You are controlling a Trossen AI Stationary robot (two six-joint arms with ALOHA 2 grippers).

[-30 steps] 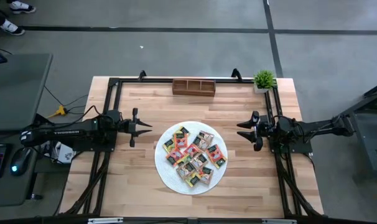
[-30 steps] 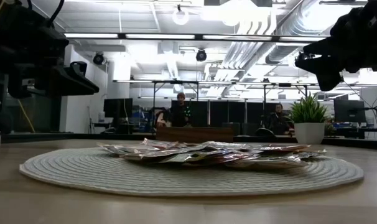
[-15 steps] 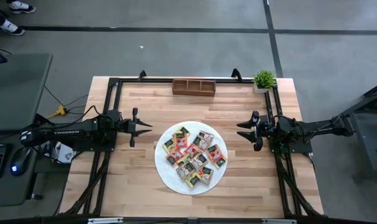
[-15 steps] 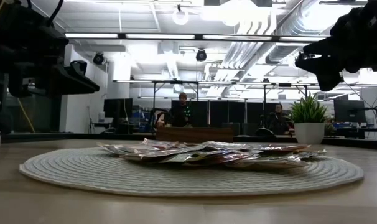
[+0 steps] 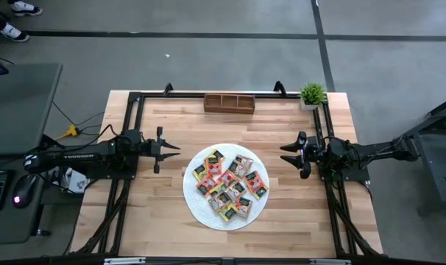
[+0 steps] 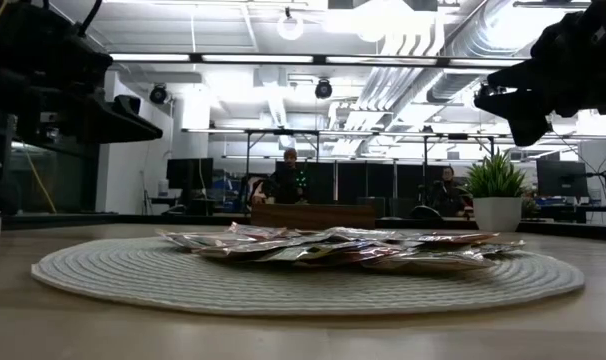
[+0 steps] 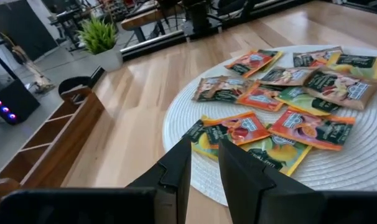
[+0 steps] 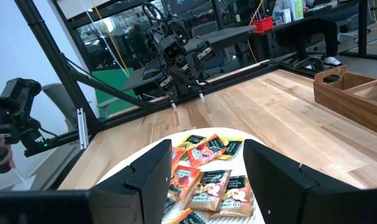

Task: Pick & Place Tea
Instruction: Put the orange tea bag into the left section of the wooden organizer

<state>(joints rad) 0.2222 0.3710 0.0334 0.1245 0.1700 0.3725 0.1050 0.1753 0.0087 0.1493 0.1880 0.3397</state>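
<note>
Tea packets lie heaped on a round white mat at the centre of a wooden table, flanked by the left gripper, fingers narrowly parted and empty, and the right gripper, fingers about half open, both hovering clear of the mat.

**Two dark arms, blocky fingers**

Both arms are matte black. The left arm carries pale lettering along its long link. The right arm looks bulkier at its joints. Their fingers are flat black slabs.
</note>
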